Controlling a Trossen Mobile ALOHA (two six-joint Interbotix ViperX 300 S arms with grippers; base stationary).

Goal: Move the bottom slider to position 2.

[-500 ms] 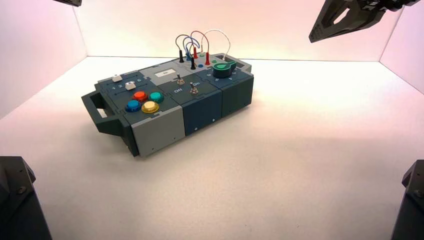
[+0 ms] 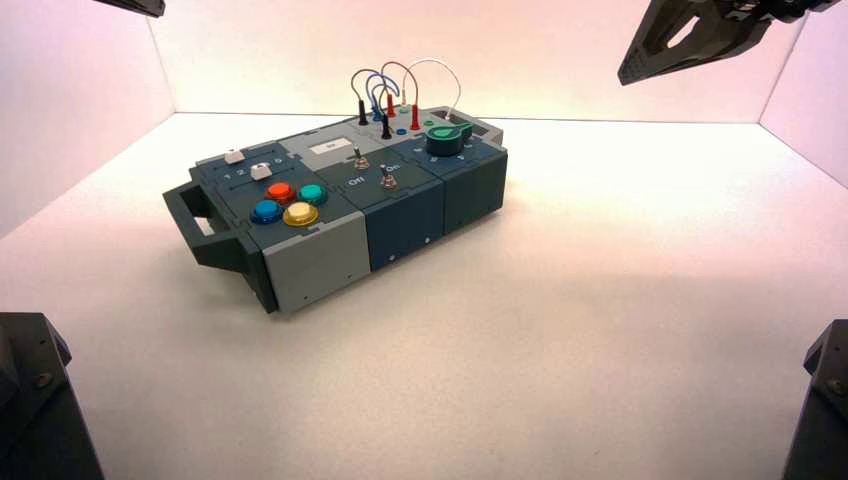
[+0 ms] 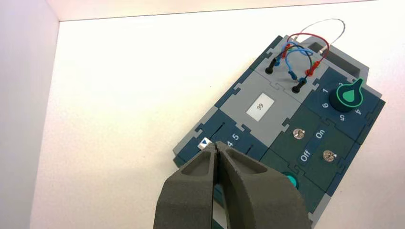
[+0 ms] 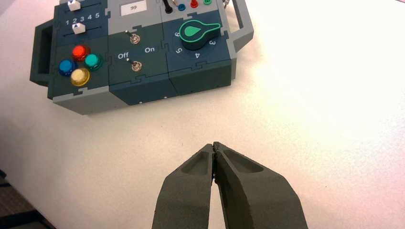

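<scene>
The bottom slider (image 2: 261,171), a small white knob, sits in the track next to the four coloured buttons (image 2: 288,201) at the box's left end. In the right wrist view the slider (image 4: 79,28) lies just below the printed numerals, between 2 (image 4: 75,20) and 3. My left gripper (image 3: 218,144) is shut and empty, high above the slider end; its fingers hide the bottom slider, and only the other white knob (image 3: 205,143) shows. My right gripper (image 4: 213,144) (image 2: 630,68) is shut and empty, raised over the table to the right of the box.
The box (image 2: 320,255) stands turned, with a handle (image 2: 195,228) on its left end. It also bears two toggle switches (image 2: 387,180), a green knob (image 2: 447,135), a small display (image 2: 330,146) and looped wires (image 2: 400,90) at the back. White walls enclose the table.
</scene>
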